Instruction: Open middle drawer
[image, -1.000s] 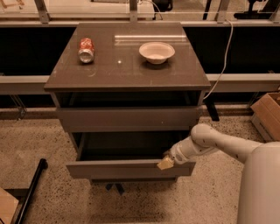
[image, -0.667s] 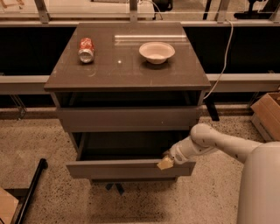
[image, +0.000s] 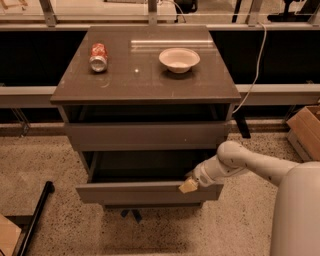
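Note:
The grey-brown cabinet stands in the middle of the camera view. Its middle drawer is pulled out toward me, and its dark inside shows behind the flat front panel. My gripper is at the top edge of that front panel, near its right end. The white arm reaches in from the lower right. The uppermost drawer sits above, slightly out from the cabinet. The lowest drawer is the pulled-out one.
A red soda can lies on its side and a white bowl stands on the cabinet top. A cardboard box is at the right, a black pole lies on the floor at the left, and a cable hangs at the right.

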